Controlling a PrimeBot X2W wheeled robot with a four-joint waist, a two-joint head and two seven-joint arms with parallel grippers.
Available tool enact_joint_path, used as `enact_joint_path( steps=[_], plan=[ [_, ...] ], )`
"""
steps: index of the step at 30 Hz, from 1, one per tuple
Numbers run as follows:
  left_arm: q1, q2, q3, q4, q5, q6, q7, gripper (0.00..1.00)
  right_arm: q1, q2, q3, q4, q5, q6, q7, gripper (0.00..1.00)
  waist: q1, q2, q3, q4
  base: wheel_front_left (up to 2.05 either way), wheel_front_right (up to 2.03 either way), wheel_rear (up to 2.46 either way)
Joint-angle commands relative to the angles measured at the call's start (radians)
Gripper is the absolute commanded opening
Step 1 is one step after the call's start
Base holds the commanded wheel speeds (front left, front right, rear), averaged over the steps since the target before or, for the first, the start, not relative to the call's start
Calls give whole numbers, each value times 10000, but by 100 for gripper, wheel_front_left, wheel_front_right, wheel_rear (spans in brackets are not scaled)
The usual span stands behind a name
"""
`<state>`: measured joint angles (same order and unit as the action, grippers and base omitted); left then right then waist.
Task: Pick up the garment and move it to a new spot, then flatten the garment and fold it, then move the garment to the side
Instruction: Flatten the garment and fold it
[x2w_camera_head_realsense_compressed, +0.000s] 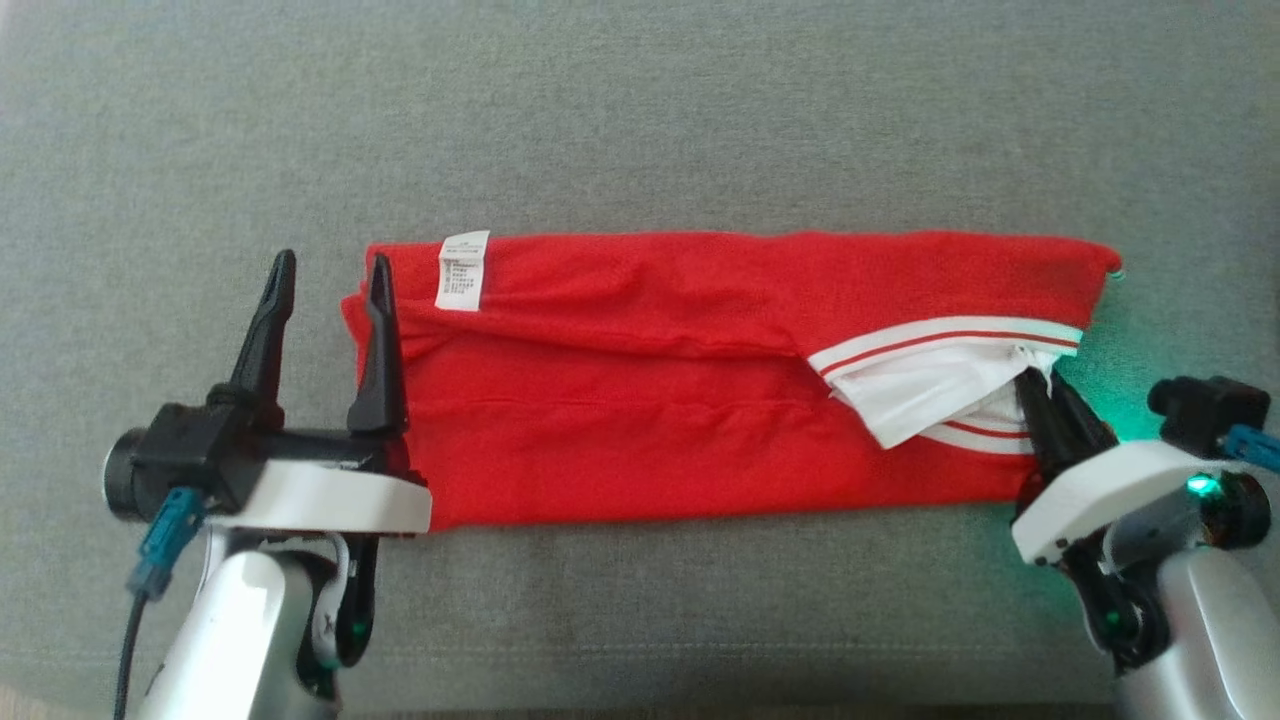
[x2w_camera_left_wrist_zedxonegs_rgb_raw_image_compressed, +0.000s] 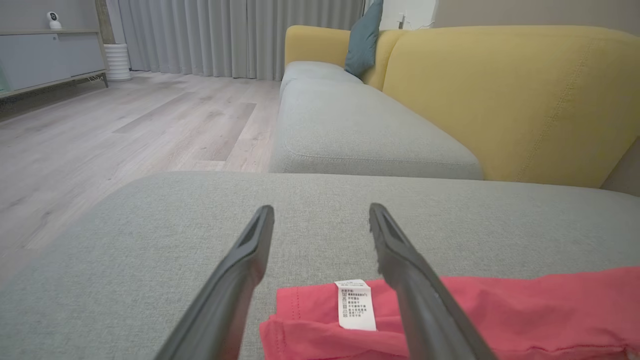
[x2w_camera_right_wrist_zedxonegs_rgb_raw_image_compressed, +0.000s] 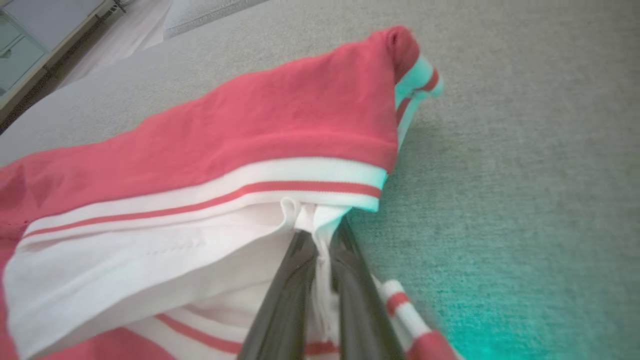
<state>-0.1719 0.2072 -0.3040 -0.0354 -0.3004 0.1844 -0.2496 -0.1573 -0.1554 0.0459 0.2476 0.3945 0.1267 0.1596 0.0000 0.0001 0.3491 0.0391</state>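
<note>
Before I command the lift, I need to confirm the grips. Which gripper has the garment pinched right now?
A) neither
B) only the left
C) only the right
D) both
C: the right gripper has its fingers closed on white cloth at one end of the garment, while the left gripper stands at the other end with its fingers wide apart, pinching nothing.

Silver forearms (x2w_camera_head_realsense_compressed: 240, 630), white wrist shells (x2w_camera_head_realsense_compressed: 320, 503); left hand (x2w_camera_head_realsense_compressed: 332, 258) black, tapered fingers (x2w_camera_head_realsense_compressed: 380, 350); blue connector (x2w_camera_head_realsense_compressed: 165, 540).
</note>
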Motion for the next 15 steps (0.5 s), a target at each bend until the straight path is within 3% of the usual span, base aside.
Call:
enact_joint_path(
  steps=[1,15],
  plan=[
    [-217,96,482,-314,144,-44,-119,100,273,-139,287,-270,63,40,35,0,0,-1,-72,-54,0,0,0],
    [191,-9,637,-302,219,-72,-121,100,753,-963,-1518,-1492,-69,40,272,0,0,-1,-708,-321,0,0,0]
  ],
)
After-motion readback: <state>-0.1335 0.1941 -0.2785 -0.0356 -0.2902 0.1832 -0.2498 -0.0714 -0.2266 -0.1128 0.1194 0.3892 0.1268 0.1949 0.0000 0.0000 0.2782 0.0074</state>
